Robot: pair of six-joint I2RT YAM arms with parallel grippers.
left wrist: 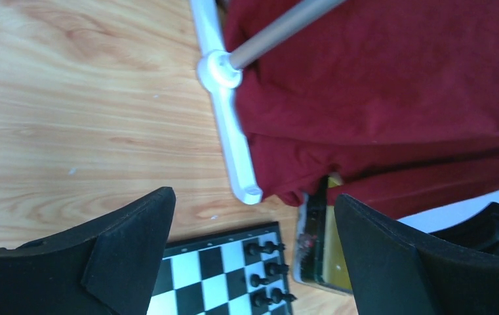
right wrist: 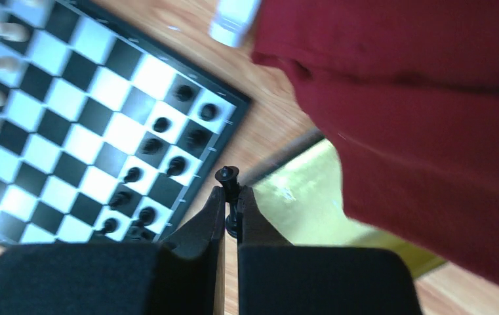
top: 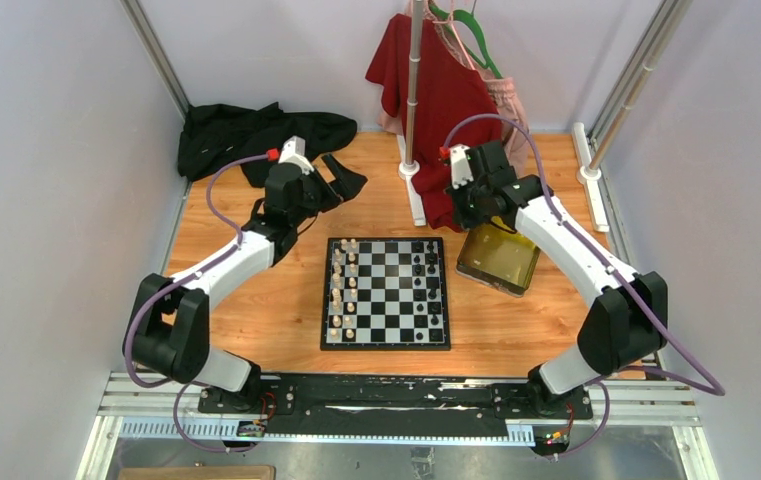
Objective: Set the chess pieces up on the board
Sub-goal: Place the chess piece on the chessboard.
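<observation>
While our right claw (right wrist: pixel 231 197) pinches a small black chess piece (right wrist: pixel 227 176) between fingers brought almost together, we see that piece upright in the grip, its knobbed head poking clear of the tips. Behind it lies the strip of wooden table (top: pixel 256 310) between the board (right wrist: pixel 89 118) and the shiny yellow-gold tray (right wrist: pixel 299 197). On the board, black pieces (top: pixel 426 285) stand along the two files nearest the tray and cream-white pieces (top: pixel 344 285) along the two files opposite (the wrist view blurs the cream ones). Our left claw (left wrist: pixel 253 197) hangs spread wide and holds nothing, over the wood beyond the board's far edge. A red shirt (top: pixel 446 90) drapes from a rack (top: pixel 414 90) behind the tray, and a black garment (top: pixel 246 135) lies heaped at the table's back left.
</observation>
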